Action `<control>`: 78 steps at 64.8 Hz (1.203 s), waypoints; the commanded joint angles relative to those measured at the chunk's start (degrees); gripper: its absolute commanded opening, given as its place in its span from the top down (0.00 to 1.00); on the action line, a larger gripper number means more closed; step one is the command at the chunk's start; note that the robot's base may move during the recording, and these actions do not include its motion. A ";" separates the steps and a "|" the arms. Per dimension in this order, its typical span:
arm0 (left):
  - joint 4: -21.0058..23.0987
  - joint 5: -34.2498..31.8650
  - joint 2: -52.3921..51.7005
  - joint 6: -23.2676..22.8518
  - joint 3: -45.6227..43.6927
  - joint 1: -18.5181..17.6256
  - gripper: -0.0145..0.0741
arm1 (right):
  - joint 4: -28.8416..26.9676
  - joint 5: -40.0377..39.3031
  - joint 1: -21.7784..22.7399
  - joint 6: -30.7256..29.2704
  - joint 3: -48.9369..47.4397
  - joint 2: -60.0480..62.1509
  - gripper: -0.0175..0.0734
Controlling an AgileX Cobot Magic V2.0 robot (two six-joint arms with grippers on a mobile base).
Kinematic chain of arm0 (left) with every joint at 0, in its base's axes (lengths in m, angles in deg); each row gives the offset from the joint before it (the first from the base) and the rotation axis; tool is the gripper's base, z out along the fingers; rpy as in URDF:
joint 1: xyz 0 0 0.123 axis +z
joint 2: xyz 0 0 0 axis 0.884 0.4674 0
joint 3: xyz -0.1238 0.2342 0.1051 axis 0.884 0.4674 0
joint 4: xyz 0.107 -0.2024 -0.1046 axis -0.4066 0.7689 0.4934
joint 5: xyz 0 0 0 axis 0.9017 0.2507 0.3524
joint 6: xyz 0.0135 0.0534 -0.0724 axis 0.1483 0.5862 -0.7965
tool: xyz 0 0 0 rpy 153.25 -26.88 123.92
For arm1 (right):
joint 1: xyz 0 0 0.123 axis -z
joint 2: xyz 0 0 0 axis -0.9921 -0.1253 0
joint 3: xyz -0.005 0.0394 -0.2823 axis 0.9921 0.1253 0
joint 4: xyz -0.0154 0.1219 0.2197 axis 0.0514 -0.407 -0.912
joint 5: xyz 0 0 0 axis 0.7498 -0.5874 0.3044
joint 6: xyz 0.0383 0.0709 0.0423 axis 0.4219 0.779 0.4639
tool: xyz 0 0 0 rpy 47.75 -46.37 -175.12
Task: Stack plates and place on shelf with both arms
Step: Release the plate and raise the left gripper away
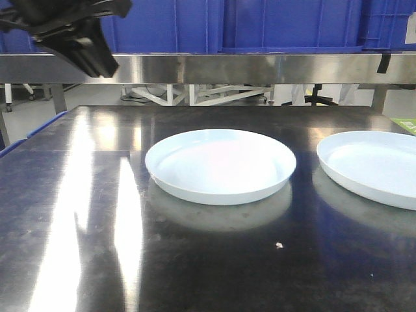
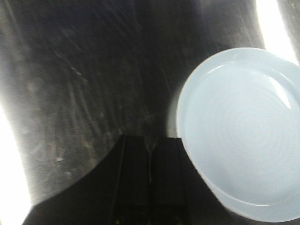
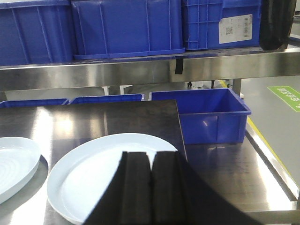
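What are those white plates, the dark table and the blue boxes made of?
The plates look like glossy ceramic or hard plastic: smooth white with soft highlights; I cannot tell which. The table looks like brushed steel: it mirrors the plates and shows fine scratches. The blue boxes look like moulded plastic, evenly coloured, with ribbed walls.

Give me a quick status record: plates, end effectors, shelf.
left plate: flat on tabletop, empty
right plate: beside it, apart, not stacked
left end effector: shut, empty, raised left of left plate
right end effector: shut, empty, facing right plate
shelf: holds blue crates, no plate visible
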 commanded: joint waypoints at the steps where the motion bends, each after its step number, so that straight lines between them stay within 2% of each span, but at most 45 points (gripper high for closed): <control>1: -1.65 -11.75 -7.28 -0.38 6.04 -0.84 0.74 | 0.59 -5.09 0.12 -0.16 0.13 1.11 0.75; 13: -1.64 -27.09 -18.13 -0.38 21.74 -0.61 0.74 | 0.59 -5.09 0.12 -0.16 0.13 1.11 0.75; 19: -1.82 -31.95 -24.15 -0.38 28.87 0.39 0.74 | 0.59 -5.09 0.12 -0.16 0.13 1.11 0.75; 26: -4.17 -35.37 -31.69 -0.38 36.00 2.73 0.74 | 0.59 -5.09 0.12 -0.16 0.13 1.11 0.75; 41: -5.10 -36.41 -49.33 -0.38 47.42 8.34 0.74 | 0.59 -5.09 0.12 -0.16 0.13 1.11 0.75; 56: -5.84 -35.61 -64.73 -0.38 51.73 9.44 0.74 | 0.59 -5.09 0.12 -0.16 0.13 1.11 0.75; 78: -5.84 -33.63 -69.12 -0.38 51.73 9.44 0.74 | 0.59 -5.09 0.12 -0.16 0.13 1.11 0.75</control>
